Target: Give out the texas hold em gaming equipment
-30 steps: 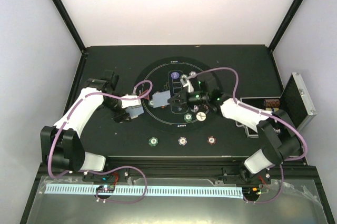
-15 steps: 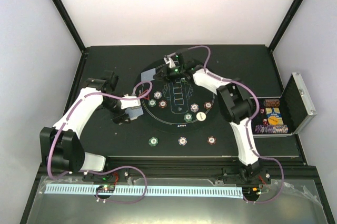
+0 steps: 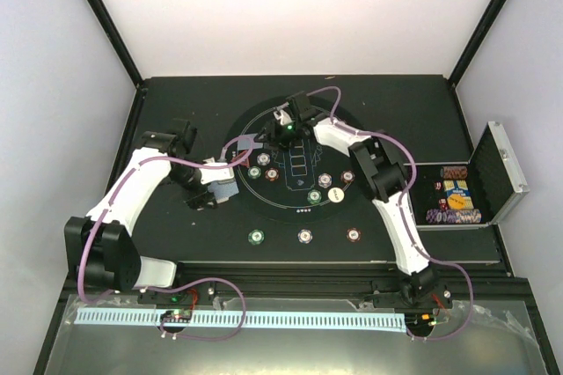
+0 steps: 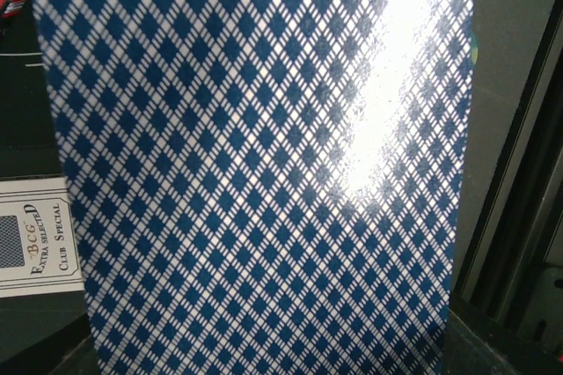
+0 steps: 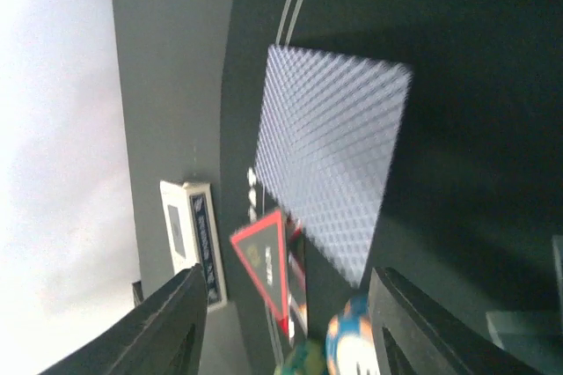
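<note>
White walls close in a black counter [image 3: 396,102] with a round printed mat [image 3: 281,201] at its middle. At the mat's left edge the left pincer [image 3: 217,187] is clenched on a held card [image 4: 255,172], whose blue diamond back fills almost the whole left wrist view. Whether more cards sit behind it cannot be told. Low on the left of that view lies a white card box [image 4: 35,234] printed "Club Special".

The right arm stretches across to the far side of the mat. Its right pincer [image 5: 286,283] is released, with the fingers [image 5: 171,322] spread and nothing between them. Beneath it a loose card [image 5: 330,150] lies back up on the far left part of the mat, blurred in the wrist view. A small red triangle [image 5: 264,261] sits just beside that card's near corner.

Two clusters lie on the mat. One is the left chips [image 3: 263,164], three close together. The other is the right chips [image 3: 327,181], also three, with a white disc [image 3: 335,194] touching or just beside them. Off the mat, toward the arm bases, a row of three chips stands well apart: a green chip [image 3: 256,236], a white chip [image 3: 304,236] and a red chip [image 3: 353,235].

On the right, the silver-edged case [image 3: 500,164] is open with more chips stacked inside.
</note>
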